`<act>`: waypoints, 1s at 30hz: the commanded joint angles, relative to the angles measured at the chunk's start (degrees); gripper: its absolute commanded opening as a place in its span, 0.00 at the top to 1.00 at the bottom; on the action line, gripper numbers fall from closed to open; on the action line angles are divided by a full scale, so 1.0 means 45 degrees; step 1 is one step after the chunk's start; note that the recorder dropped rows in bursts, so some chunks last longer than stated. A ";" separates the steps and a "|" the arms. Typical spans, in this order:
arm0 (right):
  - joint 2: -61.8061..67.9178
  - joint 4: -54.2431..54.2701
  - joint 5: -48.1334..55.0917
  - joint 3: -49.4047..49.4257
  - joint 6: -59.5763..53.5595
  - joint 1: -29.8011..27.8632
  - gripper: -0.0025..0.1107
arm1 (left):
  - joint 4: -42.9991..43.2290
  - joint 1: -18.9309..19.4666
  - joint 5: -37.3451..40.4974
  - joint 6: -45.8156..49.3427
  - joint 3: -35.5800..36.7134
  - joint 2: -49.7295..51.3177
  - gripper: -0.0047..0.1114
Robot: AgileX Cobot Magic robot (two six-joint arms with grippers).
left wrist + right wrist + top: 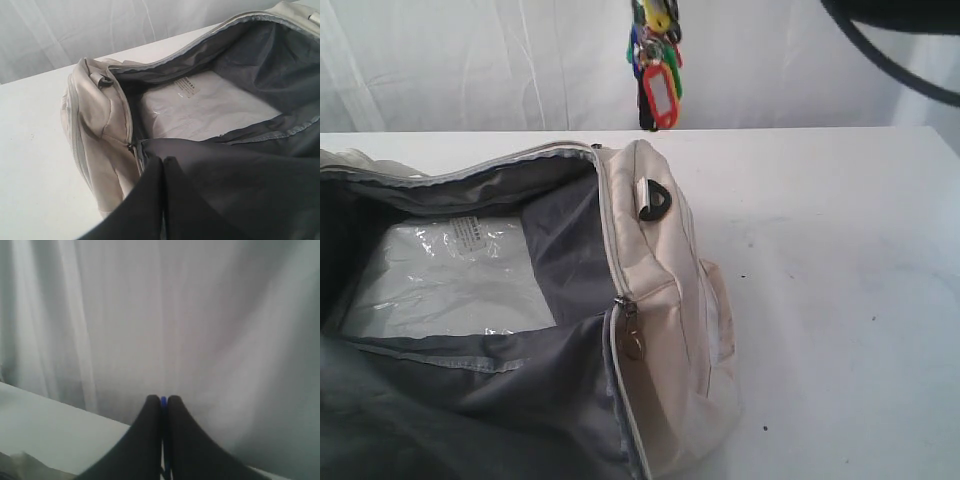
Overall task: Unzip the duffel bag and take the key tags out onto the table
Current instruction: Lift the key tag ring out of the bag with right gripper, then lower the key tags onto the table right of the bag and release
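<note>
The cream duffel bag [660,260] lies unzipped on the white table [840,280], its grey lining exposed. The bunch of key tags [657,70] (red, yellow, blue, green) hangs in the air above the bag's far right corner, against the curtain. My right gripper [163,401] is shut on a blue sliver of the bunch; in the exterior view it is above the picture's top. At the bag's [95,115] near lip my left gripper [164,161] is shut, its tips in the dark lining, which seems pinched and pulled up.
A flat clear plastic packet [450,280] lies on the bag's floor. A black plastic loop [655,200] and a metal zip pull [632,335] sit on the bag's right end. White curtain [470,60] hangs behind the table. A black cable [890,50] crosses the top right.
</note>
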 commanded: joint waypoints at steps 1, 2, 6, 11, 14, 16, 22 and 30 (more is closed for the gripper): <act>-0.0783 0.1758 0.2530 0.1438 -0.2814 -0.0107 0.98 | -0.0092 -0.0055 0.0061 -0.0078 0.0079 -0.0074 0.96; -0.0837 0.1860 0.3003 0.1657 -0.3029 -0.0107 0.98 | -0.0092 -0.0055 0.0061 -0.0078 0.0079 -0.0074 0.96; -0.0899 0.1860 0.3938 0.2541 -0.3157 -0.0381 0.98 | -0.0092 -0.0055 0.0119 -0.0078 0.0079 -0.0074 0.96; -0.0899 0.2163 0.4099 0.3748 -0.3122 -0.1311 0.98 | -0.0115 -0.0055 0.0647 -0.0078 0.0079 -0.0074 0.96; -0.0899 0.2306 0.3966 0.4513 -0.3063 -0.1817 0.98 | -0.0115 -0.0055 0.0837 -0.0078 0.0079 -0.0074 0.96; -0.0899 0.2363 0.3477 0.5005 -0.2898 -0.2104 0.98 | -0.0115 -0.0055 0.0837 -0.0078 0.0079 -0.0074 0.96; -0.0899 0.2363 0.3064 0.6116 -0.2439 -0.2741 0.98 | -0.0115 -0.0055 0.0837 -0.0078 0.0079 -0.0074 0.96; -0.0687 0.2341 0.1218 0.7389 -0.2249 -0.3335 0.98 | -0.0115 -0.0055 0.0837 -0.0078 0.0079 -0.0074 0.96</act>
